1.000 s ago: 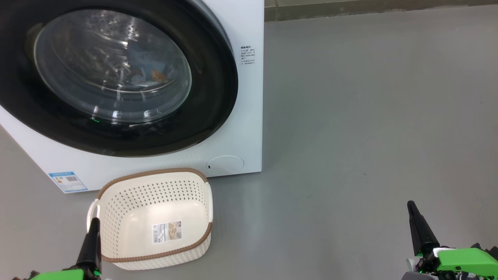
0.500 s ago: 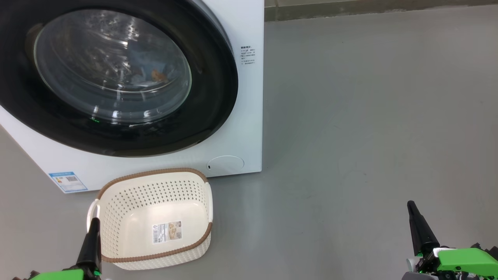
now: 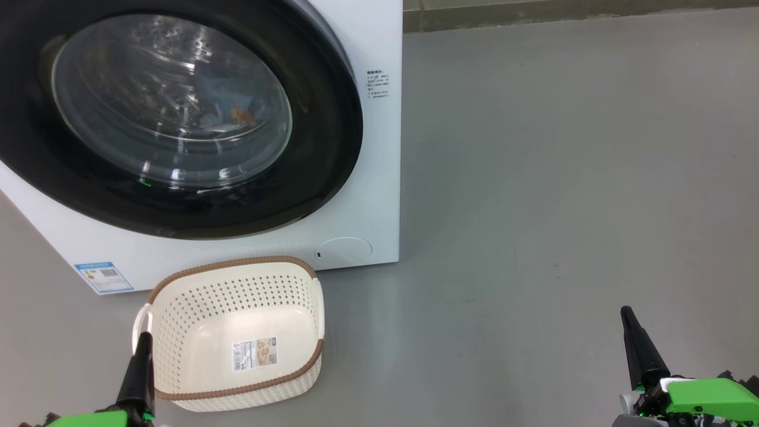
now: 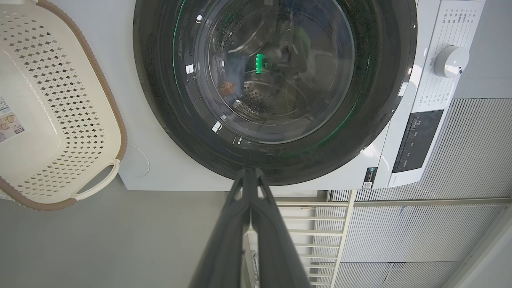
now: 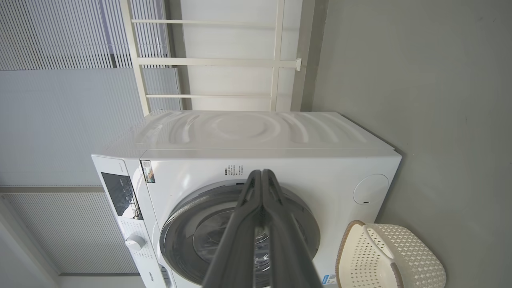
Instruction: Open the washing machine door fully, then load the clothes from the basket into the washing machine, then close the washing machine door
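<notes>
The washing machine stands at the upper left, and its black-rimmed door lies flat against its front, closed. Through the glass I make out light-blue clothes with an orange patch inside the drum. In front of the machine the cream basket sits on the floor with nothing in it but a label. My left gripper is shut beside the basket's left handle, holding nothing. My right gripper is shut and empty over bare floor at the lower right. Both wrist views show the door closed, with my fingers pressed together.
Grey floor stretches to the right of the machine, up to a wall base at the top. The wrist views show a white railing and ribbed wall panels behind the machine, and its control knob.
</notes>
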`<state>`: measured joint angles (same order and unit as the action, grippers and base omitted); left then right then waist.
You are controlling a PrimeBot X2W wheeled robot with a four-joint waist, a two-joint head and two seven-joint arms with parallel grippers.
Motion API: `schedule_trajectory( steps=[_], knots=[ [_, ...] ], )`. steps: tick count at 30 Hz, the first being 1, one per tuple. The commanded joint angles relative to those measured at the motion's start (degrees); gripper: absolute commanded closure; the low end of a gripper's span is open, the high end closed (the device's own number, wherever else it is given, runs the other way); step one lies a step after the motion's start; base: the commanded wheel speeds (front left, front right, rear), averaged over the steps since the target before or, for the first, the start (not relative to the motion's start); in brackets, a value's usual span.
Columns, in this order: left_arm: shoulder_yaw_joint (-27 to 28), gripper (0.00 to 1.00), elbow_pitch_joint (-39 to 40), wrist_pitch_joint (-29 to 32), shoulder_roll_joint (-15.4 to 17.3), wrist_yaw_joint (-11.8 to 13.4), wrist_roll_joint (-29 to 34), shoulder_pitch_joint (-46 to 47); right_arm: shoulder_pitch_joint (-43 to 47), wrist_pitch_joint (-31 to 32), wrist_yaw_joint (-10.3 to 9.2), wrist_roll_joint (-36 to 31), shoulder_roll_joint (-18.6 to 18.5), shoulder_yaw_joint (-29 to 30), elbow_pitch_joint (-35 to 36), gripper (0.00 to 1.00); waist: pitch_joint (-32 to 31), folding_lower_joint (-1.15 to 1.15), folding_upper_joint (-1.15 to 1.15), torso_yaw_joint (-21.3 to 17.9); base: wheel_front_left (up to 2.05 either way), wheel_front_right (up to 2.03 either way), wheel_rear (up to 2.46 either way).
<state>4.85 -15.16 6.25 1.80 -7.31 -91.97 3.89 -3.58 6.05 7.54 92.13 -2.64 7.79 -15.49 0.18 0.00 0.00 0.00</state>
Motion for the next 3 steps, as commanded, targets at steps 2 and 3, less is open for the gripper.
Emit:
schedule_trajectory(
  steps=[2,3],
  knots=[
    [1.71,1.00,1.12,0.27,1.10,-0.18,-0.16,2.30,-2.61,0.45,-0.05,0.03,-0.27,-1.26,1.46,1.00,0.00,0.00,0.00,0.00,0.00,0.00,0.00],
    [1.71,1.00,1.12,0.27,1.10,-0.18,-0.16,2.30,-2.61,0.45,-0.05,0.03,-0.27,-1.26,1.46,1.00,0.00,0.00,0.00,0.00,0.00,0.00,0.00]
  ],
)
